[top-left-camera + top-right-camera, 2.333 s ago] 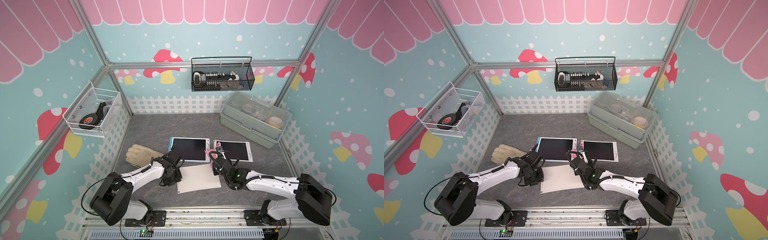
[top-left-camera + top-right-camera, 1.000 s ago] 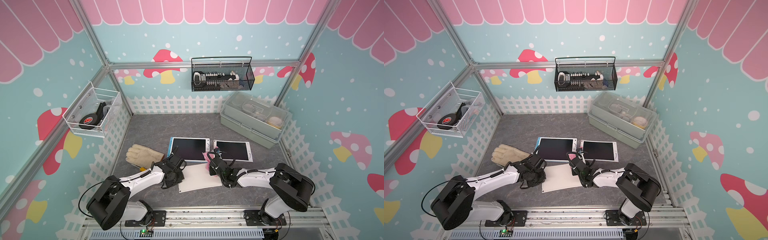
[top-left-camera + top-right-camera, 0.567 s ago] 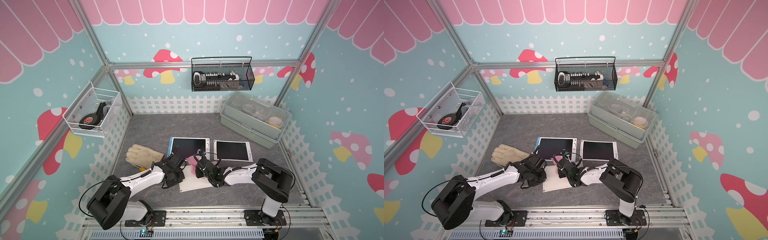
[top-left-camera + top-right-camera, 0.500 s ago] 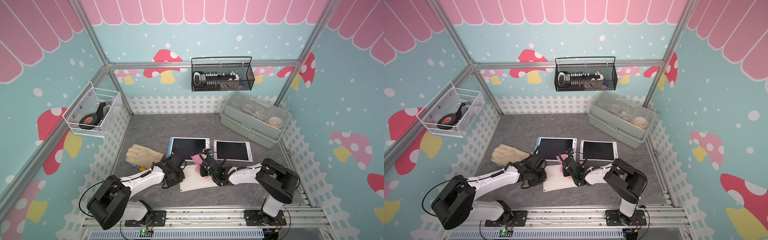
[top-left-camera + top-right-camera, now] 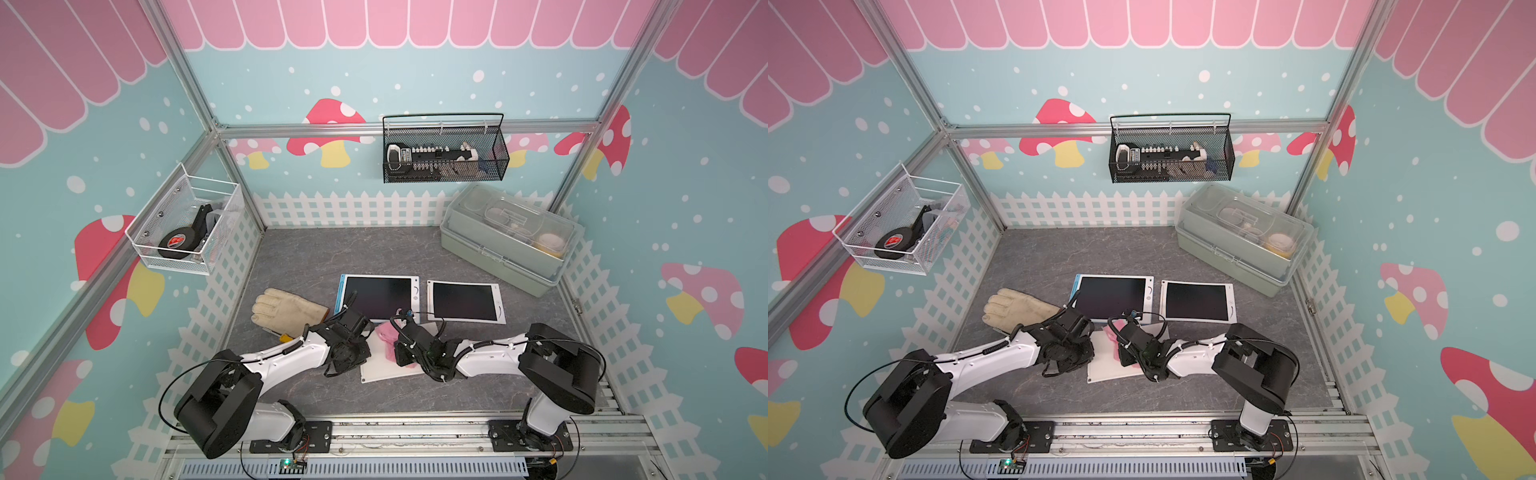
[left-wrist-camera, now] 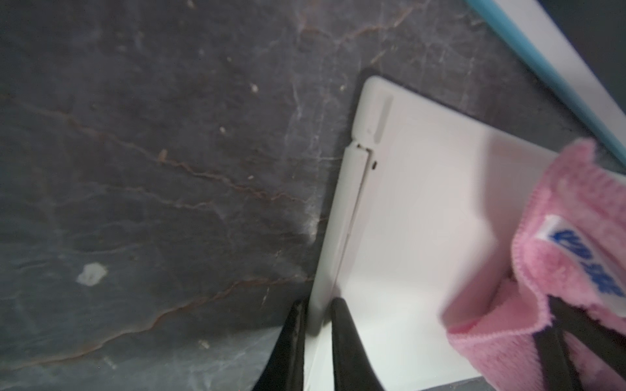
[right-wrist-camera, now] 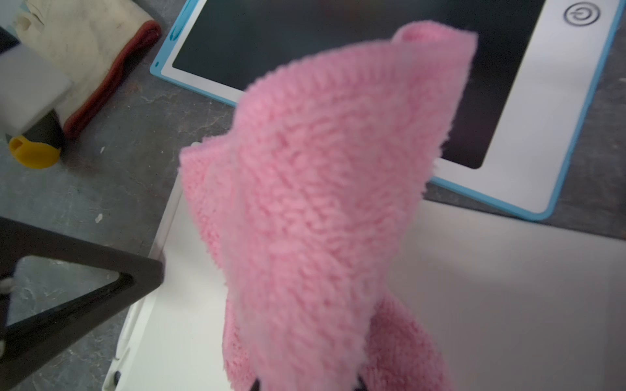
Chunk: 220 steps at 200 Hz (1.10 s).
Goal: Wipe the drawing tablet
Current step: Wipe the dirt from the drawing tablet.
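A drawing tablet (image 5: 384, 370) lies near the table's front with a plain white face up. It also shows in the other top view as the drawing tablet (image 5: 1108, 370). My left gripper (image 6: 318, 304) is shut on this tablet's (image 6: 406, 203) left edge, one finger on each side of the rim. My right gripper (image 7: 308, 386) is shut on a fluffy pink cloth (image 7: 321, 186), which hides its fingertips. The cloth (image 5: 386, 336) rests on the tablet's (image 7: 491, 287) far left part, close to the left gripper (image 5: 361, 363).
Behind lie a blue-edged tablet (image 5: 378, 297) and a white-framed tablet (image 5: 465, 301), both with dark screens. A cream work glove (image 5: 286, 309) lies to the left. A lidded green box (image 5: 511, 241) stands at the back right. Wire baskets (image 5: 444, 153) (image 5: 187, 224) hang on the walls.
My right gripper has carried the pink cloth down and leftward onto the white tablet, from above its right far corner toward the left gripper. The left gripper has closed in on the edge.
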Each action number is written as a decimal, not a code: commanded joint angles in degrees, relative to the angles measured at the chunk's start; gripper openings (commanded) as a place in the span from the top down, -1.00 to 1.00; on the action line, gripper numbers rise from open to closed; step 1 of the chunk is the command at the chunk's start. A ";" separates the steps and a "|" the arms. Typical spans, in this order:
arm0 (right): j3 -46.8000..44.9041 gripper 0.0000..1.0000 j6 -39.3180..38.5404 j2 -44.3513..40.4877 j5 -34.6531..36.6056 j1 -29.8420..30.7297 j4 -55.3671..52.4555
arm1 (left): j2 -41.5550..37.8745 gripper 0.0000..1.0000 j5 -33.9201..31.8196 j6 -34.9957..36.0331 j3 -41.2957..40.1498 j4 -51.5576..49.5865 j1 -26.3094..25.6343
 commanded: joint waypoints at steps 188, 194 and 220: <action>-13.45 1.00 2.29 -16.84 -2.77 -3.56 -8.21 | 6.01 0.71 -0.96 0.75 -2.33 -4.08 -0.27; -11.39 1.00 2.41 -13.78 -3.20 -1.39 -6.20 | 6.12 0.71 -0.89 0.78 -2.23 -4.06 -0.27; -1.41 1.00 4.07 -1.52 -8.75 4.14 1.43 | 6.45 0.72 -0.61 1.02 -1.78 -4.02 -0.25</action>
